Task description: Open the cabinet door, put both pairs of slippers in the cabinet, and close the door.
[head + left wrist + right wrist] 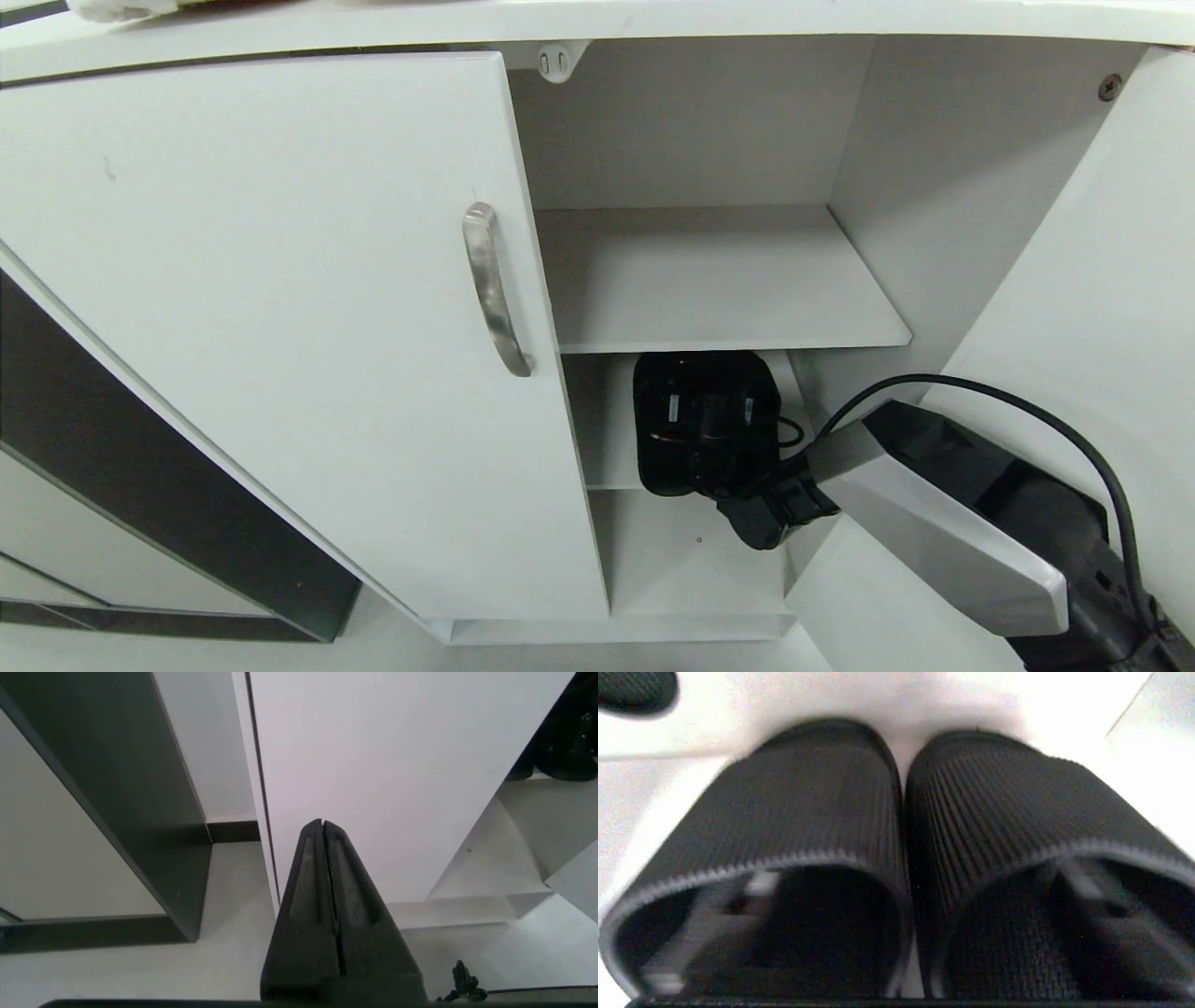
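— Just ahead of the right hand (766,518), inside the cabinet (691,121), what sits there?

— A pair of black slippers (705,425), side by side on the lower shelf (607,448). Their toes point away from the hand and their heels toward it. The hand is right at the heel ends, by the shelf's front edge, and seems to touch them.

— Is it clamped on them?

— No, that hand is open and loose. Its wrist view looks straight into the two heel openings, with the ribbed straps arching over them.

— Anything past the pair?

— A dark ribbed shape (631,691), farther in from the hand and cut by the picture's edge. Too little shows to name it.

— And the doors?

— The right door (1102,308) stands open beside the right arm. The left door (280,308) is shut, its metal handle (495,289) upright. An upper shelf (709,280) lies above the hand, and a black cable (1027,401) loops over the arm.

— The other hand?

— The left hand (323,887) has its fingers pressed together, holding nothing. It hangs low over the floor (234,952), pointed at the foot of the left door, with a dark panel (103,793) off to one side.
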You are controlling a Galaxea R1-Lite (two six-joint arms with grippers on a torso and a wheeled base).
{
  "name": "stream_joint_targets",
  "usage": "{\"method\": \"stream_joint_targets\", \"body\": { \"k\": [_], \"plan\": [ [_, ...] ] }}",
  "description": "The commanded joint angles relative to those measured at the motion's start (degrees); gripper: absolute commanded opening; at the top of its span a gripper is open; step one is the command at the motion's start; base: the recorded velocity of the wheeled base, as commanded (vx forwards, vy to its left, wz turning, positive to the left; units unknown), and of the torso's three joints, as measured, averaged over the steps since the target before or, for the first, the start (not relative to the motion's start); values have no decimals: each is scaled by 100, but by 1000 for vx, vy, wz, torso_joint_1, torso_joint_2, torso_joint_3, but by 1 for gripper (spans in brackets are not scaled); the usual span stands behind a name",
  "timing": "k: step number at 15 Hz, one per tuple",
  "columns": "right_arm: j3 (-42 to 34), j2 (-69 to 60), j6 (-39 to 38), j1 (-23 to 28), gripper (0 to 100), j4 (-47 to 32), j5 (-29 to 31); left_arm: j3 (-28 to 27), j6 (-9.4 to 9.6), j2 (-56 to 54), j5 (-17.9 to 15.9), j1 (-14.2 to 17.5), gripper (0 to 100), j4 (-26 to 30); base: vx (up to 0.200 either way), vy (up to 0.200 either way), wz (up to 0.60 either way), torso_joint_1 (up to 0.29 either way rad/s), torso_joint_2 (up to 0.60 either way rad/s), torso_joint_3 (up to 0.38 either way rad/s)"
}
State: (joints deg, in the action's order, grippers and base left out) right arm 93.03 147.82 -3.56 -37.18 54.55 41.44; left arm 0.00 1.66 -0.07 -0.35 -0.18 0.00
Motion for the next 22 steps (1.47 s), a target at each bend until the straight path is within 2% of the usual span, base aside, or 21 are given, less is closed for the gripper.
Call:
{"method": "stream_joint_targets", "body": {
  "k": [1, 5, 10, 12, 20, 22],
  "plan": [
    [-224, -78, -4, -26, 100, 29, 14, 0, 1, 7, 0, 1, 0, 0, 0, 0, 0, 0, 0, 0],
    [-1173, -711, -31, -149, 100, 469, 22, 0, 1, 7, 0, 1, 0, 0, 0, 0, 0, 0, 0, 0],
    [-3941, -2249, -22, -835, 100, 1374, -83, 0, -8, 7, 0, 1, 0, 0, 0, 0, 0, 0, 0, 0],
    [-4671, -2741, -22, -940, 100, 1541, -294, 0, 1, 7, 0, 1, 0, 0, -100, 0, 0, 1, 1, 1],
    [-4724, -2706, -13, -1010, 100, 1558, -312, 0, -52, 7, -17, 1, 0, 0, -200, 0, 0, 2, 4, 1],
    [-4741, -2724, -13, -1010, 100, 1576, -312, 0, -78, 7, 0, 1, 0, 0, 0, 0, 0, 0, 0, 0]
  ]
}}
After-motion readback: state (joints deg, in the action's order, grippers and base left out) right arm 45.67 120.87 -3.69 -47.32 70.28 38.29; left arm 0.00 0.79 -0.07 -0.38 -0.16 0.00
